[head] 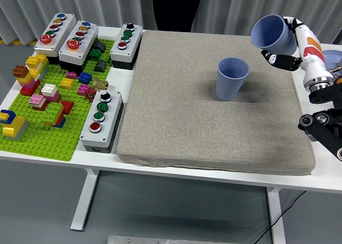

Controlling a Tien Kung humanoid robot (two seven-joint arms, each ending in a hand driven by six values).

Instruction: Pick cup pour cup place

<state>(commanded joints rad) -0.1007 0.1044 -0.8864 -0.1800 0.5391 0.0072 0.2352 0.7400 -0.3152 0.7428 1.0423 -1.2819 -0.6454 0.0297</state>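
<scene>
Hand: my right hand (300, 40) is wrapped round a blue cup (271, 32), held in the air above the far right part of the grey mat (208, 142).
Held cup: tilted, mouth facing left and toward the camera, up and to the right of the standing blue cup (232, 78), clear of it. Contents, cannot tell.
Why held so: my guess, tilt fits a pour into the standing cup; at this height and offset I'd judge the pour is over and placing comes next.
Standing cup: upright on the mat, right of centre, nothing touching it.
Left arm: not visible.
Around: green brick baseplate (37, 134) with loose coloured bricks on the left of the white table (160, 166); four grey button boxes, nearest one (101, 120) at the mat's left edge. All well apart from my hand.
Person: dark clothing (176, 6) at the far side, hands not visible.
In the way: only the standing cup, if I set down near it; mat to its right is free.
</scene>
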